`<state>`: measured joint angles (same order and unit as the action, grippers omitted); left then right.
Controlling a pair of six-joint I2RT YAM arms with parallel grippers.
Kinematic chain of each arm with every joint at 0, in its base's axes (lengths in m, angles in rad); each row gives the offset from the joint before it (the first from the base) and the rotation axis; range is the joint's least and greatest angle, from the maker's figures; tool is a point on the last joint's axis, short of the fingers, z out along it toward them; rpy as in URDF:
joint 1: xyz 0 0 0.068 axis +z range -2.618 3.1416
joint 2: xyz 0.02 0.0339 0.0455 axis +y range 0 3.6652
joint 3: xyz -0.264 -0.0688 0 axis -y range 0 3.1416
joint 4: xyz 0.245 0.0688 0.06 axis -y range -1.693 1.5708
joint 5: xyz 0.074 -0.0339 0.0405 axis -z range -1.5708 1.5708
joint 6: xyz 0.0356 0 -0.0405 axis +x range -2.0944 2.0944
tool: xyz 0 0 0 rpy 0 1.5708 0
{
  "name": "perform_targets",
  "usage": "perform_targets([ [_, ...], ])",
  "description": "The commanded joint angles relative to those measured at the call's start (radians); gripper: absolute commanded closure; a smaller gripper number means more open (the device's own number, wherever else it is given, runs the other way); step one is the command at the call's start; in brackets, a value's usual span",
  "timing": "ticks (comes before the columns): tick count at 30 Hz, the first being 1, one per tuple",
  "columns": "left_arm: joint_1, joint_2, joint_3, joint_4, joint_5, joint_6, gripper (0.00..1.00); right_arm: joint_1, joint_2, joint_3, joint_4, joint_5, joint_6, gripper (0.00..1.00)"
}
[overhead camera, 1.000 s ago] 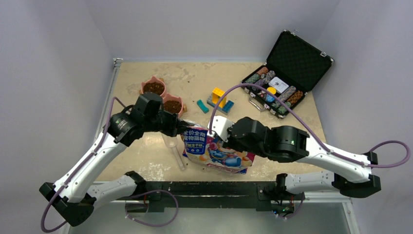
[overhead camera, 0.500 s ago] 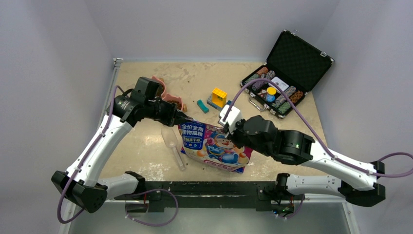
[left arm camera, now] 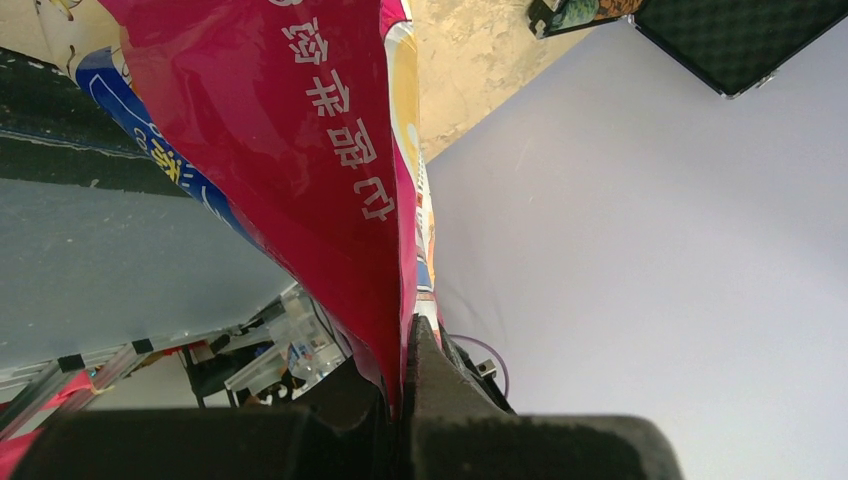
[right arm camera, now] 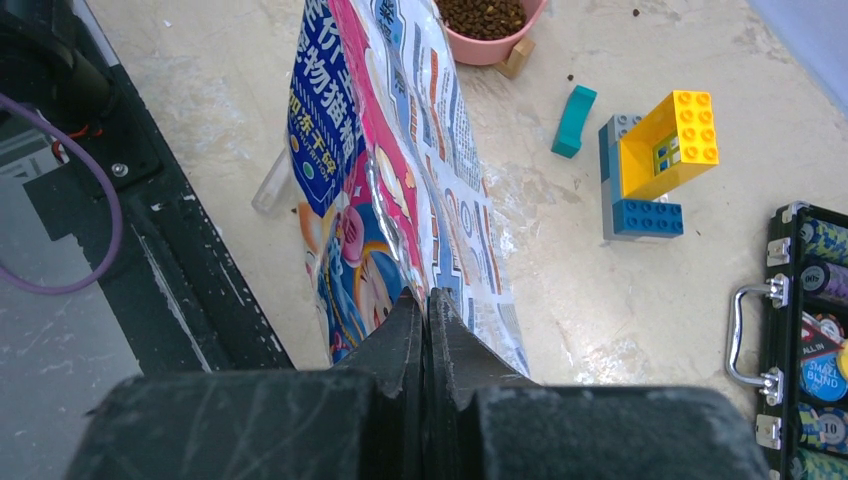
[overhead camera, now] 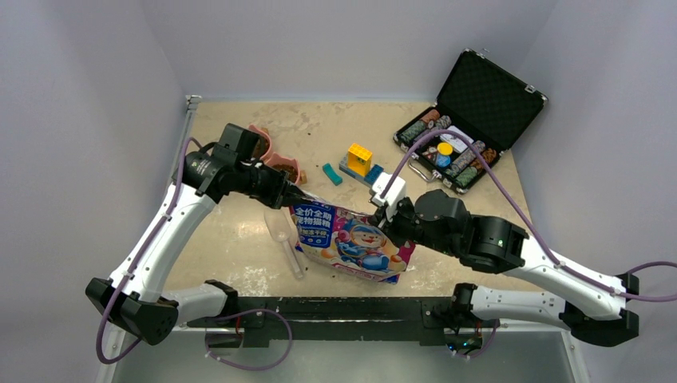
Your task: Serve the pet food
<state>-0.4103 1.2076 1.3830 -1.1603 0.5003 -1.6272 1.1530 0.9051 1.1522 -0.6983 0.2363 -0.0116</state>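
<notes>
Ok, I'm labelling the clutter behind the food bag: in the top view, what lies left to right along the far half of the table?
pink bowls of kibble → teal block → yellow, grey and blue brick build → open poker chip case

Top view overhead, looking down; wrist views close, sharing bag (overhead camera: 351, 243); left seemingly upside-down.

left tool (overhead camera: 297, 196) and right tool (overhead camera: 382, 214) pinching pet food bag (overhead camera: 347, 243), clear scoop (overhead camera: 280, 228) beside
</notes>
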Motion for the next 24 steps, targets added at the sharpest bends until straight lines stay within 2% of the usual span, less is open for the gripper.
perform_targets([
  [1,0.119,-0.053,0.083,0.016,-0.211,0.027,1.00,-0.033,-0.141,-0.019,-0.396,0.144,0.027,1.00],
  [7,0.113,-0.053,0.056,0.049,-0.172,0.015,1.00,-0.033,-0.134,-0.006,-0.399,0.134,0.035,1.00],
  [15,0.101,-0.098,-0.015,0.098,-0.141,-0.046,1.00,-0.033,-0.015,0.103,-0.319,-0.007,-0.048,0.99],
  [19,0.072,-0.106,-0.073,0.170,-0.102,-0.077,0.99,-0.032,0.083,0.161,-0.294,-0.044,-0.092,0.75],
  [23,0.037,-0.104,-0.087,0.189,-0.106,-0.091,0.71,-0.032,0.155,0.187,-0.209,-0.076,-0.114,0.66],
  [24,0.029,-0.106,-0.086,0.189,-0.108,-0.092,0.67,-0.030,0.173,0.198,-0.191,-0.075,-0.120,0.65],
])
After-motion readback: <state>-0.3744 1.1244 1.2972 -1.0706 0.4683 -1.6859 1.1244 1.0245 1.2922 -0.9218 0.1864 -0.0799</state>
